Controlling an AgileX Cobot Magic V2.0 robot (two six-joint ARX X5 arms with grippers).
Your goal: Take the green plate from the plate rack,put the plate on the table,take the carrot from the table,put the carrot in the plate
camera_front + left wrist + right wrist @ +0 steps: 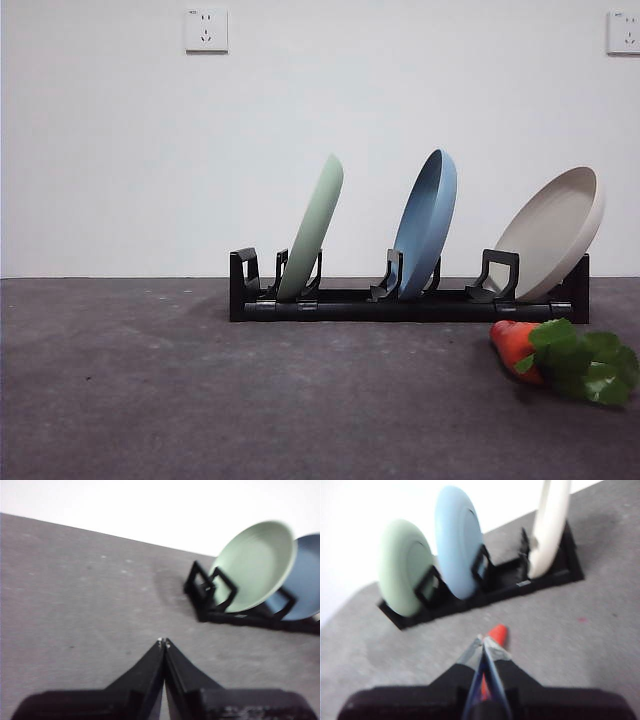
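The green plate (313, 228) stands on edge in the left slot of the black plate rack (410, 303), leaning right. It also shows in the left wrist view (253, 565) and the right wrist view (402, 569). The carrot (520, 347) lies on the table (200, 400) in front of the rack's right end, its green leaves to the right. Its orange tip (497, 633) shows just beyond my right gripper (482, 641), which is shut and empty above it. My left gripper (163, 641) is shut and empty over bare table, well short of the rack (210, 597). Neither arm shows in the front view.
A blue plate (427, 222) stands in the rack's middle slot and a beige plate (555, 232) at its right end. A white wall with two sockets stands behind the table.
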